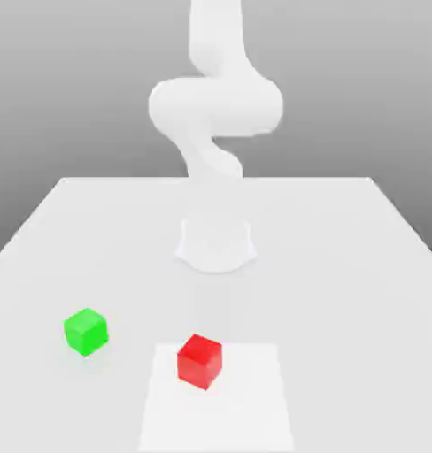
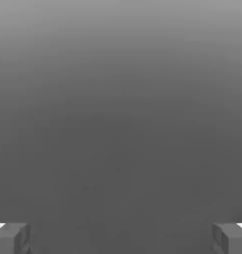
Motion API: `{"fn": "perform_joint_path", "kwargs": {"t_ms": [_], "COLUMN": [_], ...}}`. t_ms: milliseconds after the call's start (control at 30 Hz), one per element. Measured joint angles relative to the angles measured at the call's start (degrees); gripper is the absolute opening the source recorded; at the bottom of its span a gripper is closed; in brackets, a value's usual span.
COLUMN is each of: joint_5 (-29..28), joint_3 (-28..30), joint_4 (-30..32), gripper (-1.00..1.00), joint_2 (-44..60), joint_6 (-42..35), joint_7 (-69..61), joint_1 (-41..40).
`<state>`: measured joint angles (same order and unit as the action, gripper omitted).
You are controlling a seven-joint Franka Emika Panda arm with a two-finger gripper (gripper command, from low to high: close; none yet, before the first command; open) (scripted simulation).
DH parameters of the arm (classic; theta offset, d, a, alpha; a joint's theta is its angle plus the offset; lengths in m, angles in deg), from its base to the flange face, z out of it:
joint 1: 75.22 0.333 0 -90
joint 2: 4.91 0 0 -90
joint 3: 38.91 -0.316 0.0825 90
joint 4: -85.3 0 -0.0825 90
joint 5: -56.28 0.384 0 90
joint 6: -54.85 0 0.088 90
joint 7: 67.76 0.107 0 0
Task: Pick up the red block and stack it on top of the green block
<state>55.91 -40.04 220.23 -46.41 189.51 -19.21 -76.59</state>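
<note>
The red block (image 1: 200, 361) is a small bright cube on a paler square patch (image 1: 255, 407) near the table's front. The green block (image 1: 86, 332) stands apart from it, toward the exterior view's left and slightly farther back. In the hand view my gripper (image 2: 121, 239) is open: two grey fingertips (image 2: 13, 239) sit far apart at the picture's edges with nothing between them, against plain grey background. The white arm (image 1: 215, 106) rises from its base (image 1: 216, 245) at the table's middle and leaves the exterior view at the top.
The white table (image 1: 343, 265) spreads wide around the base, with its back edge behind the arm. Both cubes rest on the table in front of the base.
</note>
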Motion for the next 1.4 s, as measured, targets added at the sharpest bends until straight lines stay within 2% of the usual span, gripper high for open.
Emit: {"fn": "perform_joint_path", "kwargs": {"t_ms": [433, 600, 833, 867, 1100, 1300, 1367, 1400], "joint_5": [-1.58, 0.15, -2.60, -2.91, -3.07, 0.08, -0.19, -0.69], "joint_3": [-4.09, -4.04, -1.30, -0.90, -1.07, -2.59, -0.60, 0.93], "joint_4": [18.60, 25.81, 25.11, 24.95, 24.97, 26.55, 27.07, 27.28], "gripper": [0.00, 0.00, 0.00, -1.00, -1.00, -1.00, -1.00, -1.00], "joint_2": [27.37, 38.66, 53.06, 54.28, 54.16, 43.12, 39.98, 38.83], "joint_6": [17.58, 24.99, 36.97, 38.01, 37.96, 28.53, 25.87, 24.91], "joint_7": [16.20, 20.92, 23.89, 24.11, 24.25, 21.98, 22.27, 22.76], "joint_1": [-6.65, -7.47, -5.54, -5.22, -5.40, -6.12, -5.89, -9.35]}}
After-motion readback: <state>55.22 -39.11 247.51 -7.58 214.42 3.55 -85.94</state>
